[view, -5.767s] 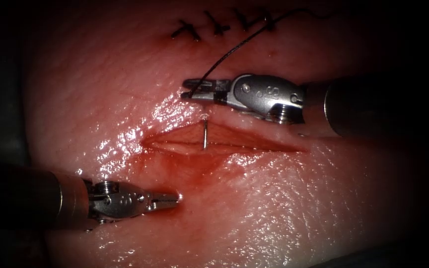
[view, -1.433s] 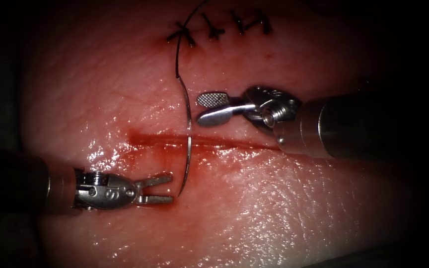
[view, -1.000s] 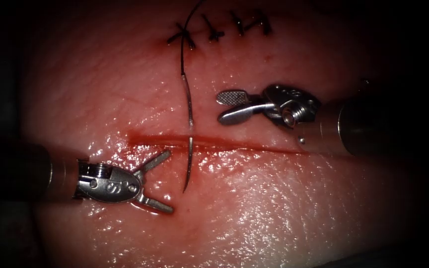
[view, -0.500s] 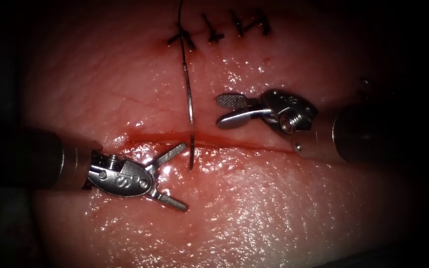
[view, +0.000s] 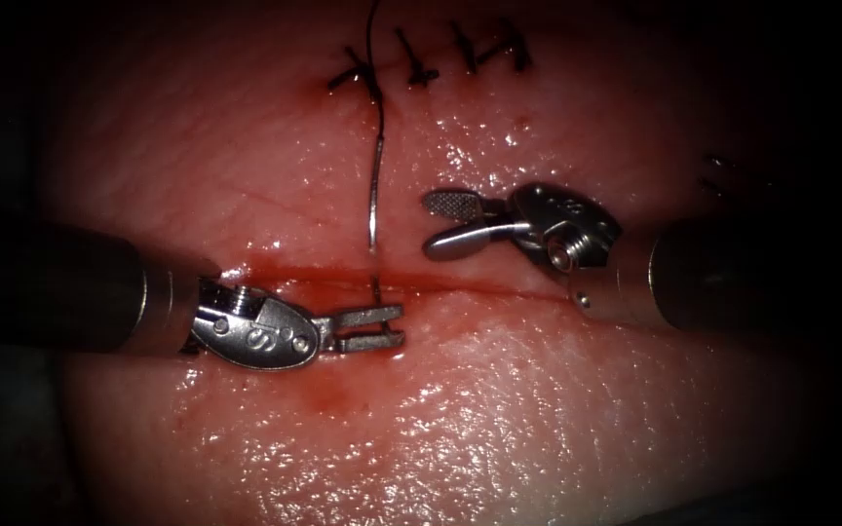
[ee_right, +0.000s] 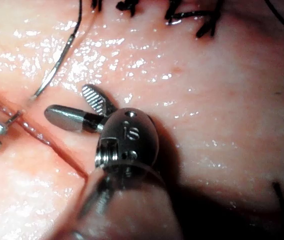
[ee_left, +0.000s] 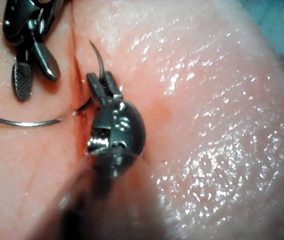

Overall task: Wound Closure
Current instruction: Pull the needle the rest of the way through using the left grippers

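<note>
Wet tissue [view: 538,409]: needle [view: 374,200] bridges cut [view: 479,285]; left tool [view: 382,326] open around its tip end, right tool [view: 440,224] gaping, empty; stitches [view: 431,58] far.

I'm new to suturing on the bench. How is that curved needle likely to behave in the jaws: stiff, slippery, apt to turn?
Probably stiff: the needle keeps its curve through the tissue. Likely slippery: thin, shiny metal, wet surroundings. It may swivel, since the left tool has yet to close on it near its tip; the right tool is open, holding nothing.
</note>
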Robot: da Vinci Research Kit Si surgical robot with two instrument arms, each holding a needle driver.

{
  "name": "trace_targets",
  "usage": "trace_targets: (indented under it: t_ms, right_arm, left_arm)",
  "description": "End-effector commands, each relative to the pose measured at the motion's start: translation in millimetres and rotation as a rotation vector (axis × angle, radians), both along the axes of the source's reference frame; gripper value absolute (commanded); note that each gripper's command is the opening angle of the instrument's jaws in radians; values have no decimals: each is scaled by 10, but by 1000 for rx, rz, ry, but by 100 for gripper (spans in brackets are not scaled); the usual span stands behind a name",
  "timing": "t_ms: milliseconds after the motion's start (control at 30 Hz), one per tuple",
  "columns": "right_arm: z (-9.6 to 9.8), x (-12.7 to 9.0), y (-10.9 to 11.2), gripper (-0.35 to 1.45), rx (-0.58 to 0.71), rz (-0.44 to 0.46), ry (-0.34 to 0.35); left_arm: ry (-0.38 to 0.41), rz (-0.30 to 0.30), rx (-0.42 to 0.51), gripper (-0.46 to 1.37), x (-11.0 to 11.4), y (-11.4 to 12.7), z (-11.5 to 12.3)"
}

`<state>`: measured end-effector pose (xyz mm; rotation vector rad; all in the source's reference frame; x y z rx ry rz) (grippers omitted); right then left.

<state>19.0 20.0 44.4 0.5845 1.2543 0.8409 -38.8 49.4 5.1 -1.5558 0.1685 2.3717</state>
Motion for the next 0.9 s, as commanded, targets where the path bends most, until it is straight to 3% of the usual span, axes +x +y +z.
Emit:
trace_targets:
  t_ms: [33,300,567,900]
  right_arm:
    - [1,0,-1,98,3,1,1]
    - [2,0,-4,96,5,2,1]
    - [1,0,-4,94,6,2,1]
    - [1,0,-4,94,6,2,1]
  left_arm:
    - [-12,8,18,-35,0,0,0]
    - [-69,-5,107,-35,1,0,-1]
    - [-169,-4,263,-35,4,-4,-7]
    - [-220,18,327,-35,1,-10,-16]
